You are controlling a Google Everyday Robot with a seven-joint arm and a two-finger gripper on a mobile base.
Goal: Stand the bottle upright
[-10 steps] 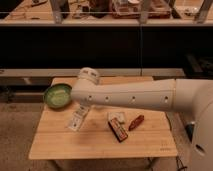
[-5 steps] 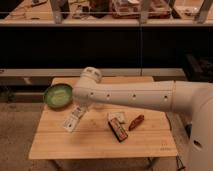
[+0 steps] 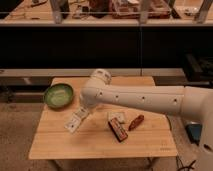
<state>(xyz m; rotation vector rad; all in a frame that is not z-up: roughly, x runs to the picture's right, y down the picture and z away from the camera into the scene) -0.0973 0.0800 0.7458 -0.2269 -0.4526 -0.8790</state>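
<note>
the gripper point(image 3: 85, 111), shut with no bottle in it, has turned more slanted above the table point(image 3: 100, 145); the bottle is not yet upright. it likely needs rotating upright.

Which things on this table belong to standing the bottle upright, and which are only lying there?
For the job: bottle, not in the gripper; gripper, well above the table, jaws shut, no bottle between them.
Lying about: green bowl; white packet; dark bar; reddish-brown piece beside the bar.
</note>
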